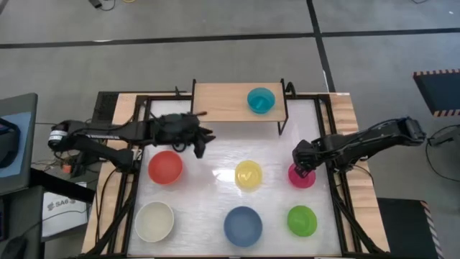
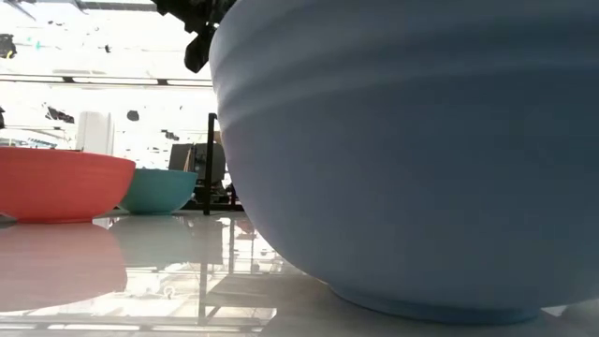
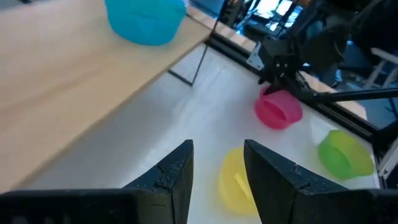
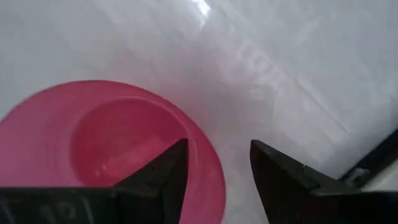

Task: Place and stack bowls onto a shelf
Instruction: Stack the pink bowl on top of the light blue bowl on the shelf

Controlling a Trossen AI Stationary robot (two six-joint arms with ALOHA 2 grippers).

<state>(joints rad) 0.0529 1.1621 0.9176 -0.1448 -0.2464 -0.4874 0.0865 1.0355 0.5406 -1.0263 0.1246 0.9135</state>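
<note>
Magenta bowl (image 4: 99,149) rim sits between the right gripper's (image 4: 217,180) open jaws; left gripper's (image 3: 217,180) jaws empty, parted.

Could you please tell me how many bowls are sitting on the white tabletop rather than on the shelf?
7: red bowl, teal bowl and white bowl on the left, yellow bowl and blue bowl in the middle, magenta bowl and green bowl on the right. Others may be hidden.

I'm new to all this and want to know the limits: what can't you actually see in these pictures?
- Low view: the blue bowl fills the frame, hiding most of the table behind it.
- Right wrist view: the magenta bowl is cut off by the edge.
- High view: the right gripper covers part of that bowl's rim; contact is unclear.
</note>
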